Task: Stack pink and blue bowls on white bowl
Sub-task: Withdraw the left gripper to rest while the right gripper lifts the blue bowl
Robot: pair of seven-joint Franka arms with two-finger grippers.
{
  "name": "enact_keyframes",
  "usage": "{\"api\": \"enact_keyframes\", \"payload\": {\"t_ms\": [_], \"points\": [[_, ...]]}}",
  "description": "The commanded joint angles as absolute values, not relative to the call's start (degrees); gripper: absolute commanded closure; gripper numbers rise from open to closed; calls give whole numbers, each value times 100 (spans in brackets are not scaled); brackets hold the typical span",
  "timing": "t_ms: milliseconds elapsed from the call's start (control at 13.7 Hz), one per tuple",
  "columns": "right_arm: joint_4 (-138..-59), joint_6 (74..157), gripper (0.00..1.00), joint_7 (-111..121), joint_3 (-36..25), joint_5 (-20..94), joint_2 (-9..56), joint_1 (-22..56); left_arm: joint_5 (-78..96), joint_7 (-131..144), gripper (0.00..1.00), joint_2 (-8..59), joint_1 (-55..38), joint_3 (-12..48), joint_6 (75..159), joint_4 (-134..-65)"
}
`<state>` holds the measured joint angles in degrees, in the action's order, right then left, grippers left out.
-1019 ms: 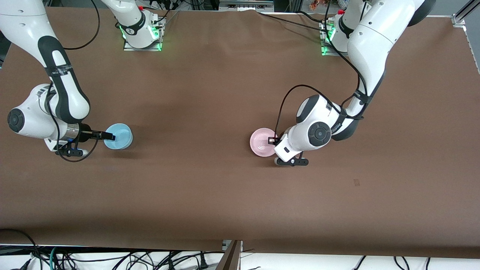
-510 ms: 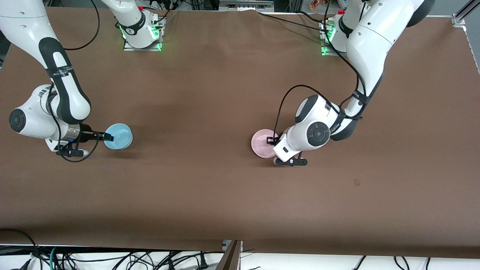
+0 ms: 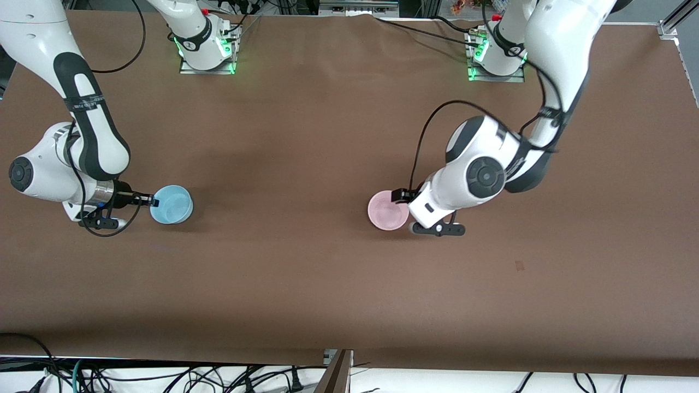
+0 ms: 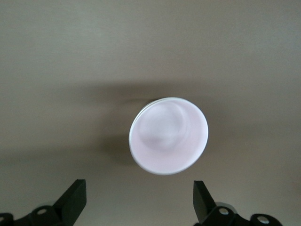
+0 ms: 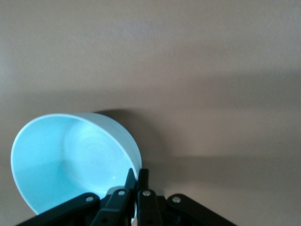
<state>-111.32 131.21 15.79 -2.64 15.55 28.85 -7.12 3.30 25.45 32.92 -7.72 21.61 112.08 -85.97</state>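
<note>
Pink bowl (image 3: 388,210): pale pink, on the brown desk (image 3: 306,284) about midway between the edge nearest the front camera and the edge with the arm bases, toward the left arm's end; free of any grip.
Left gripper (image 3: 405,195): up over the pink bowl's rim on the side facing the left arm's end; in the left wrist view its two fingers (image 4: 74,200) stand wide apart with the bowl (image 4: 168,135) between and below them, touching neither.
Blue bowl (image 3: 171,204): light sky blue, tilted off level, well in from the desk edge at the right arm's end and about as far from the front camera as the pink one, well apart from it.
Right gripper (image 3: 153,202): clamped tight on the blue bowl's rim; the right wrist view shows both fingertips (image 5: 132,182) pinching the thin wall of the bowl (image 5: 70,160).
White bowl: none seen in any view.
</note>
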Motion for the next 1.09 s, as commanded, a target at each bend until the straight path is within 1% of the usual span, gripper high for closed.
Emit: {"api": "enact_keyframes", "payload": {"t_ms": [0, 218, 291, 655, 801, 946, 1019], "points": [[-10891, 12773, 100, 1696, -124, 1758, 2699, -721, 282, 2470, 0, 2647, -441, 2110, 10488, -8745], [-10328, 11964, 100, 1574, 333, 2073, 2646, -712, 1, 2129, 0, 2155, 17, 2109, 10187, -8745], [-10249, 11901, 100, 1434, 552, 2126, 2646, -703, -165, 1970, 0, 1997, 70, 2101, 10030, -8745], [-10169, 12102, 100, -752, 1774, 2074, 2689, -590, -396, 1329, 0, 1363, 360, 2101, 9379, -8736], [-10169, 12348, 100, -1220, 1890, 2074, 2698, -222, -387, 1030, 0, 1179, 614, 2109, 9255, -8667], [-9985, 12593, 100, -1589, 1881, 2039, 2742, 348, -378, 661, 0, 1152, 737, 2057, 8949, -8360], [-9967, 12751, 100, -1765, 1872, 1996, 2803, 586, -378, 398, 0, 1012, 721, 1857, 8930, -8385]]}}
